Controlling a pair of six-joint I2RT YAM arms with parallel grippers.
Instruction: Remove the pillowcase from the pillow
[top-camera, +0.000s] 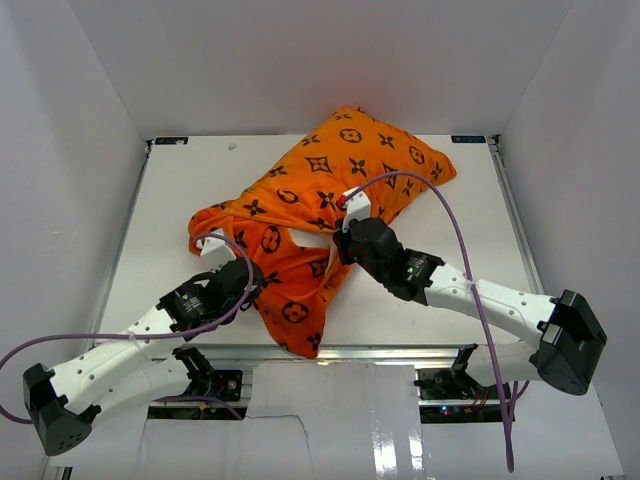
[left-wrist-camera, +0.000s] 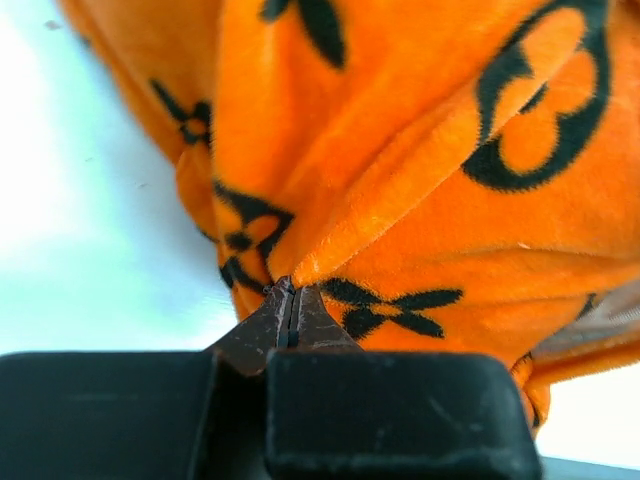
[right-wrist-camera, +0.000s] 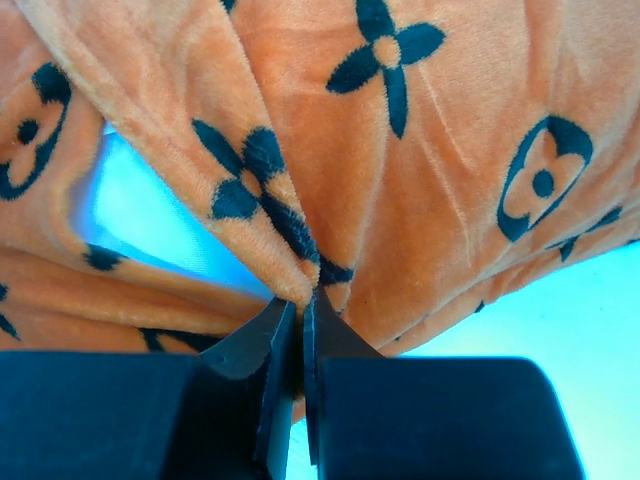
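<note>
Orange pillowcase (top-camera: 350, 165) lying across the white table (top-camera: 170, 210), stretching from centre toward 1 o'clock, left gripper (left-wrist-camera: 290, 292) pinching a bunched fold at its 8 o'clock end, right gripper (right-wrist-camera: 303, 298) clamping a fold near its middle, both pairs of fingers pressing tight on fabric

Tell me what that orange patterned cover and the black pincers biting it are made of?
The bright orange cover with black flower motifs looks like plush velvety fabric: short fuzzy nap, soft folds. The left pincer and right pincer look like matte black hard plastic, possibly rubber; unclear.
</note>
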